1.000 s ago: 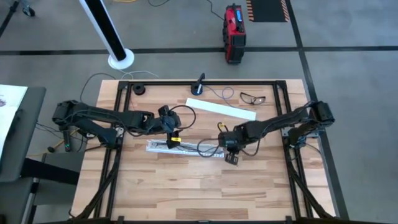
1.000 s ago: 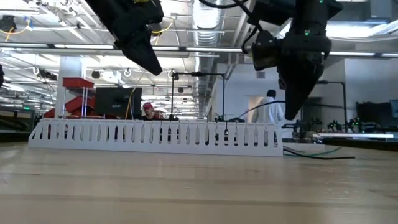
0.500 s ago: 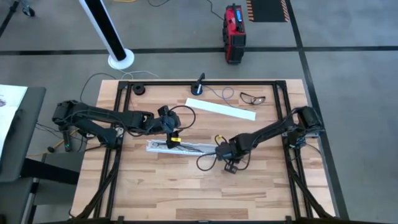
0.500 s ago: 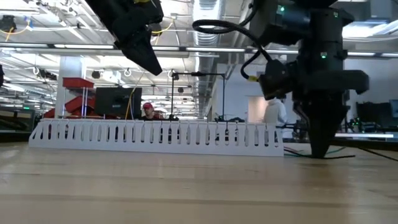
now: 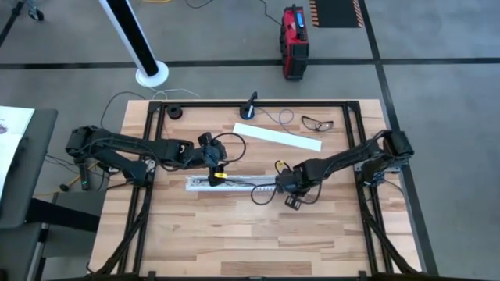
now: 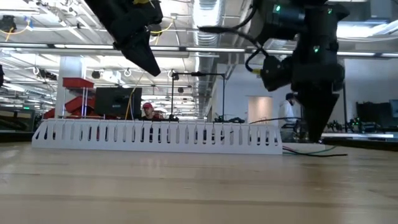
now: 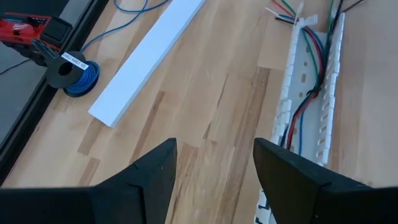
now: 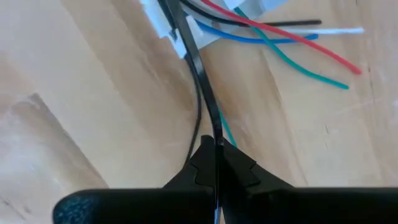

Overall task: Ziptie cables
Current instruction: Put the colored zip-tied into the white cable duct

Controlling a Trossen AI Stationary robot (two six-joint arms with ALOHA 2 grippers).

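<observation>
Apparently a tightening step is in hand: the right gripper (image 8: 216,163) is seen with its fingers pressed together on a black zip tie (image 8: 198,73), pinched at the tail end just where the tips meet. The tie is seen running from the pads up to the end of the white slotted duct (image 8: 163,20), where the cables (image 8: 280,46) spill out in red, blue, green, black and white. The cable ends are splayed on the table (image 8: 74,99) just beside the tie, apart from the fingers, not gripped.

From above, the right gripper (image 5: 291,195) is placed at the right end of the duct (image 5: 230,184), low to the wood. The left gripper (image 5: 212,168) is held above the duct's left part; its fingers (image 7: 152,177) are spread wide, nothing between them, with the cables (image 7: 311,81) lying in the channel ahead.

Next, a steady pull on the tail away from the duct is probably called for, so the loop is closed on the bunch. Whether the tie already goes round the wires cannot be told. A flat white cover strip (image 5: 277,136) lies unused further back.
</observation>
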